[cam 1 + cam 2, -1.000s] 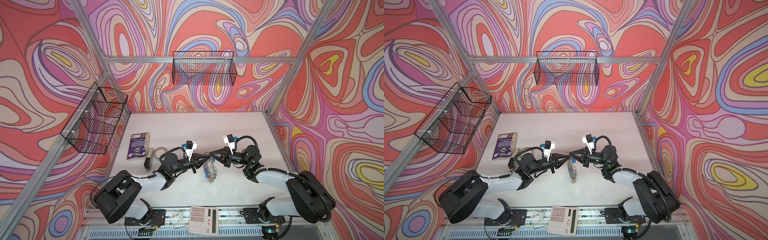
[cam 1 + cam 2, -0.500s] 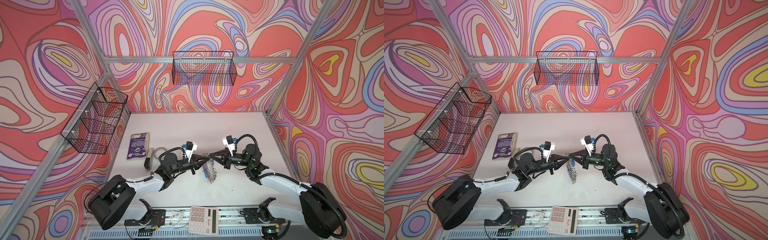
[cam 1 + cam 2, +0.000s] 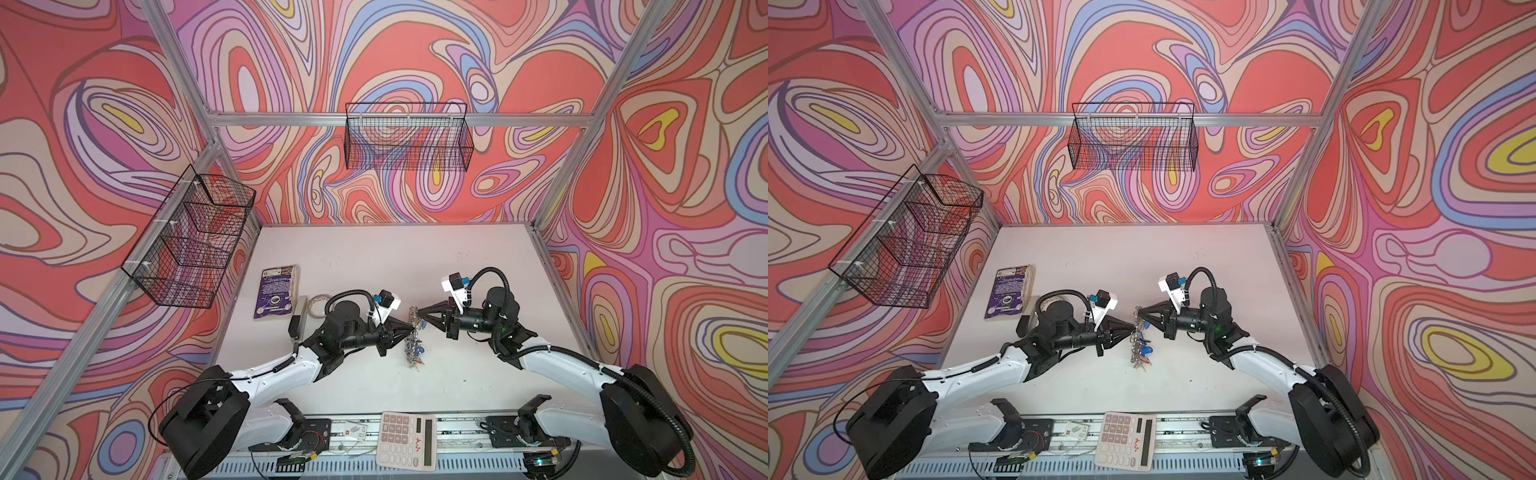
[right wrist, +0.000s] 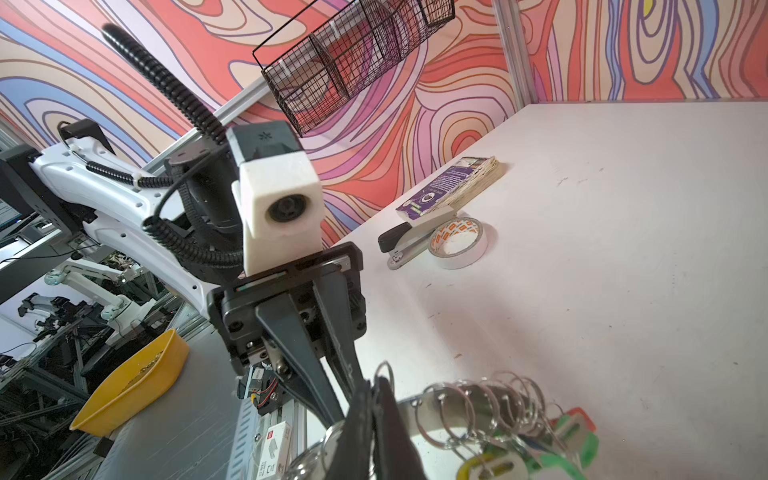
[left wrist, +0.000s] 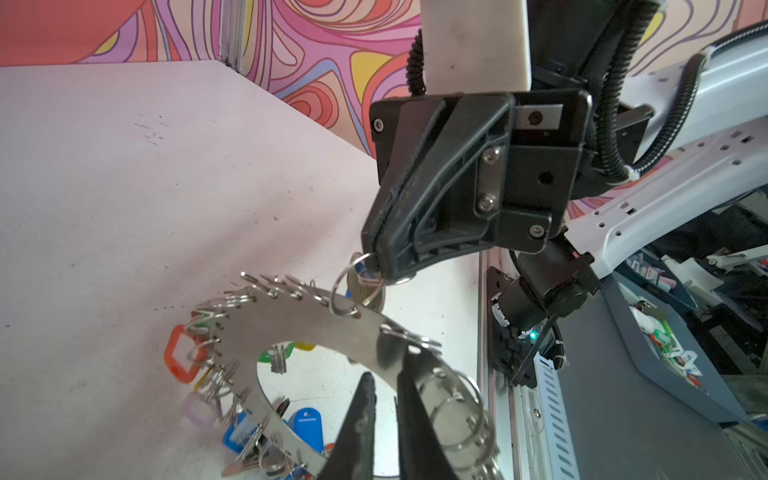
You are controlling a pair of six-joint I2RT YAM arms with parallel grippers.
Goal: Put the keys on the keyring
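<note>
Above the tabletop [image 3: 374, 257], right pincer [image 5: 376, 272] pinched a small silver split ring [image 5: 334, 291]; left pincer [image 5: 386, 372], slightly parted, needed to steady the grey metal keyring [image 5: 291, 316].

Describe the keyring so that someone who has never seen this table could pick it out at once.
On the white table, look where the left gripper and right gripper point at each other: the keyring is between them. Unlike the tape roll beside the stapler, it is a flat grey metal disc whose rim is hung with split rings and coloured tags.
</note>
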